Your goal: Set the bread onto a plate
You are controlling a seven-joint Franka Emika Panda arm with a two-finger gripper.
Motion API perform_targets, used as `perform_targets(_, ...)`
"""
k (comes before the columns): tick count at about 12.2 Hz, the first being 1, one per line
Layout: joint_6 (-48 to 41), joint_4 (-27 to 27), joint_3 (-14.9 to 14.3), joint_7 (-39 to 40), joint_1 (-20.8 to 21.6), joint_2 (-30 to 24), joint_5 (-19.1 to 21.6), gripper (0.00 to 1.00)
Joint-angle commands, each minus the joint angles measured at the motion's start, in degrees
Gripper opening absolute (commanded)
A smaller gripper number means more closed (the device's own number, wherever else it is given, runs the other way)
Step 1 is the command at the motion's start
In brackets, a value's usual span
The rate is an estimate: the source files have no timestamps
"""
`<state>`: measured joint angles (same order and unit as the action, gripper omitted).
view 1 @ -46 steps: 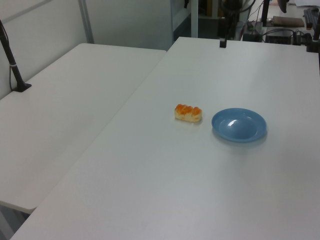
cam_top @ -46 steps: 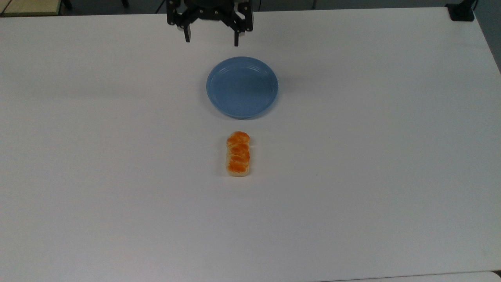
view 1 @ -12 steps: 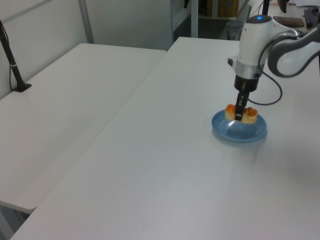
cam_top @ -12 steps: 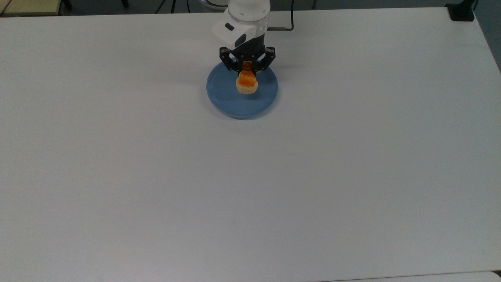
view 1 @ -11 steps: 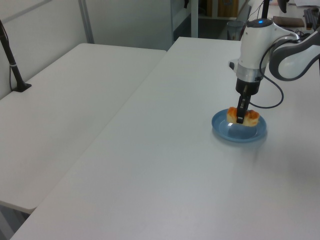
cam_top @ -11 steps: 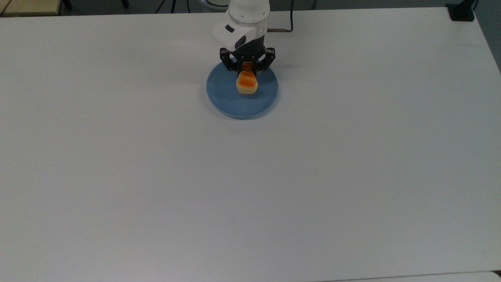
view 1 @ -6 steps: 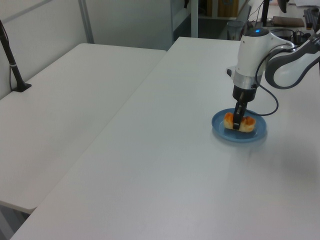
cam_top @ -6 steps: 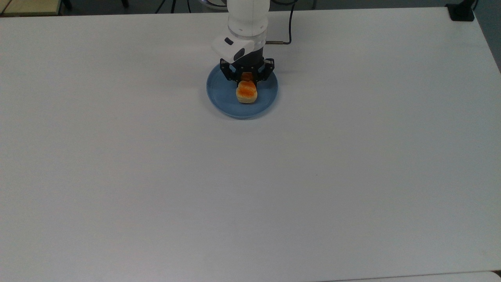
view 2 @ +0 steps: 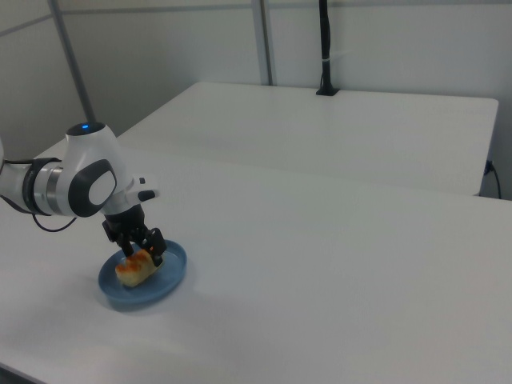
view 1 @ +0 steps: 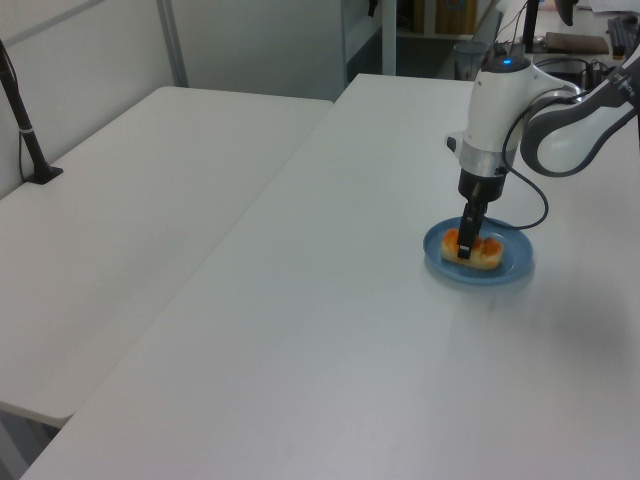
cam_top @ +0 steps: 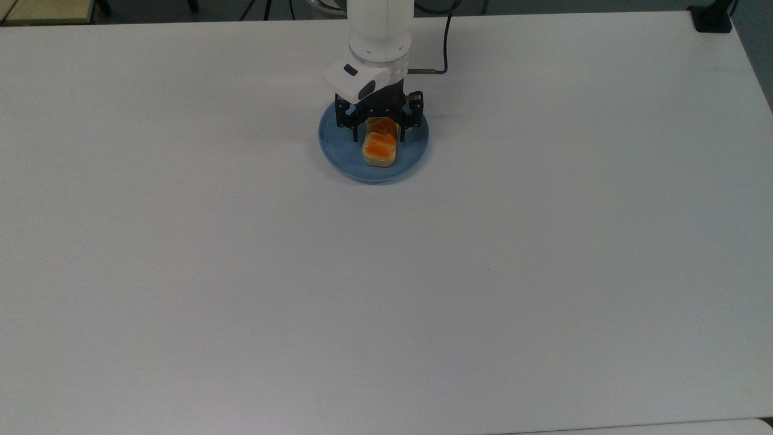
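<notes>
Now the bread (cam_top: 380,148) lies inside the plate (cam_top: 338,151), its long axis running near to far in the top view, its near end close to the plate's near rim. It appears to rest on the plate's floor rather than hang above it, though the contact itself is hard to confirm; that would suit the task, since the loaf is shorter than the plate is wide and fits within the rim. The plate sits on the white desk (cam_top: 241,272), toward the far edge in the top view, slightly left of the desk's centre line.

Over it stands the claw (cam_top: 378,134), its two fingers to the left and right of the loaf's far half in the top view. They look spread a little wider than the bread, with a sliver of plate showing between finger and loaf, so I judge the grip is being let go, or already has been. Straddling the loaf across its narrow width is the natural hold for an oblong thing.

The arm (view 1: 560,120) comes in from the far side, its white wrist pointing straight down over the plate.
</notes>
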<state>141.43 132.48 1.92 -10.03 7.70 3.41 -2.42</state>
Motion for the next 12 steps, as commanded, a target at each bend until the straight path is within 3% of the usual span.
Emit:
perform_targets(1,-6.40,-3.70,-0.42,1.86,-0.58,-1.99,0.84,1.00)
perform_targets(6,-28.54,-21.52,-0.77,1.77,-0.76,-3.49,0.58,1.00)
perform_targets(12,-43.94,-38.67,-0.95,4.32,-3.75,-3.23,-0.04,1.00)
